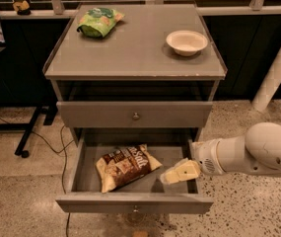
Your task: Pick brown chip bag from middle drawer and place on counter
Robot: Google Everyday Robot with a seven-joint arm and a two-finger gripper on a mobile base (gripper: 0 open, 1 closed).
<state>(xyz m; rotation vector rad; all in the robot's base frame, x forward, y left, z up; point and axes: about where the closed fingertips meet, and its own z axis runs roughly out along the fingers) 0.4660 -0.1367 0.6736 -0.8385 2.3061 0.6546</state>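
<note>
Bag point(125, 166) lies flat in the open drawer point(79, 168), not yet grasped! Gripper point(179, 173) hovers low at the drawer's right side, just beside the bag and apart from it. How wide it stands, I cannot tell. Grasp, lift and placing on the surface point(135, 51) are all left to do.

Item count:
- Snack bags: two, one brown chip bag point(125, 166) and one green snack bag point(99, 22).
- Bowls: one white bowl point(186, 42).
- Drawers: two, one closed drawer point(95, 115) and one open drawer point(90, 204).
- Round knobs: two (one per drawer front).
- Counter point(135, 53): one.
- Gripper point(169, 176): one, positioned over the open drawer's right side, just beside the brown chip bag.
</note>
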